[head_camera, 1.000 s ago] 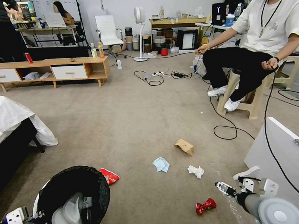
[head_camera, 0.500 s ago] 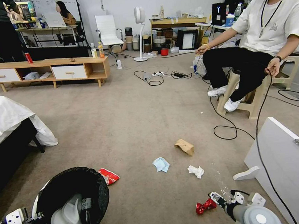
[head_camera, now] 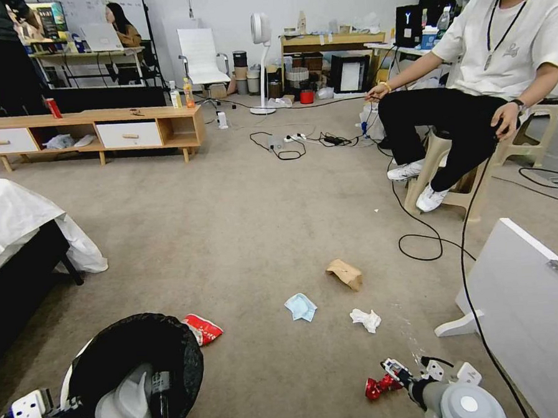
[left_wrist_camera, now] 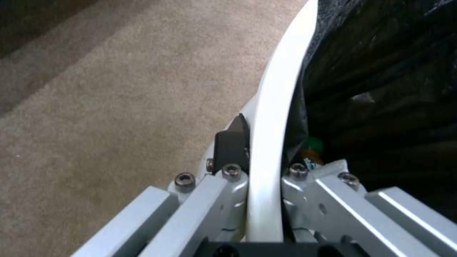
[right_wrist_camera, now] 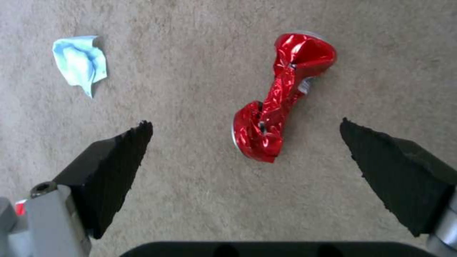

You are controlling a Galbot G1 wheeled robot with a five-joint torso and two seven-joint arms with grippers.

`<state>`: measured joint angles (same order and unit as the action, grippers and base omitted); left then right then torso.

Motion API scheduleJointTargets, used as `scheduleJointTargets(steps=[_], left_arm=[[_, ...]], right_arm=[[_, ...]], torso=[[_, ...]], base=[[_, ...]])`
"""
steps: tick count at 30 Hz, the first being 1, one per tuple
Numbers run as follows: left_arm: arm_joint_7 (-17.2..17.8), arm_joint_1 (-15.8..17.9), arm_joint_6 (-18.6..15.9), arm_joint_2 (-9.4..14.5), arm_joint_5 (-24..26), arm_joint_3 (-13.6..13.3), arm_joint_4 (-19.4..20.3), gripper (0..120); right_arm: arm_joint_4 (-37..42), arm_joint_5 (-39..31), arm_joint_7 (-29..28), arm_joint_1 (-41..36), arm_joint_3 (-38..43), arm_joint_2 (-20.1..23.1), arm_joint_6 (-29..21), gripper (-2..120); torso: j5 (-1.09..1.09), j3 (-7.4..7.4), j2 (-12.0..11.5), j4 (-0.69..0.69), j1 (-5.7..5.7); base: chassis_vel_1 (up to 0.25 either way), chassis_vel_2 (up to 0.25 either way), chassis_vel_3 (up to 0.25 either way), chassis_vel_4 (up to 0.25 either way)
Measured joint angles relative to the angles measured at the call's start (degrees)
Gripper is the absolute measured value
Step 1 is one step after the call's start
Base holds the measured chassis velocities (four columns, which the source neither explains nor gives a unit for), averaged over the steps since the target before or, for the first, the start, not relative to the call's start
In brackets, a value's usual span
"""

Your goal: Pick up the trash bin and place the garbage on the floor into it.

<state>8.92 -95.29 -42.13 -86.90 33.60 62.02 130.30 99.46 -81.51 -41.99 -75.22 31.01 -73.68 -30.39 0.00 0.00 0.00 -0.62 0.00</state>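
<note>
Right gripper (right_wrist_camera: 245, 142) spread wide above crushed red can (right_wrist_camera: 281, 96) on beige carpet (head_camera: 242, 223). Left gripper (left_wrist_camera: 264, 178) clamped on white rim of black-lined trash bin (head_camera: 135, 372). Nearby: snack packet (head_camera: 203, 328), blue mask (head_camera: 300, 307), tissue (head_camera: 366, 320), paper bag (head_camera: 345, 273).

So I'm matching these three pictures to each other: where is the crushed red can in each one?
Head view: the crushed red can lies low and right of centre on the carpet, just left of the right gripper.
Left wrist view: not in it.
Right wrist view: the can lies ahead of the open fingers, between their lines.
Shared landmark: the light blue mask.
</note>
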Motion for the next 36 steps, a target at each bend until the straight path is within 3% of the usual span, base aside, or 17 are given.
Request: scheduleJointTargets(steps=[36], left_arm=[[-0.25,-0.31,0.00,0.32,-0.49,-0.72,0.01,2]], right_arm=[[-14.47,4.68,6.88,6.15,0.38,-3.24,0.33,100]], torso=[[0.00,0.00,0.00,0.00,0.00]], base=[[0.000,0.000,0.000,0.000]])
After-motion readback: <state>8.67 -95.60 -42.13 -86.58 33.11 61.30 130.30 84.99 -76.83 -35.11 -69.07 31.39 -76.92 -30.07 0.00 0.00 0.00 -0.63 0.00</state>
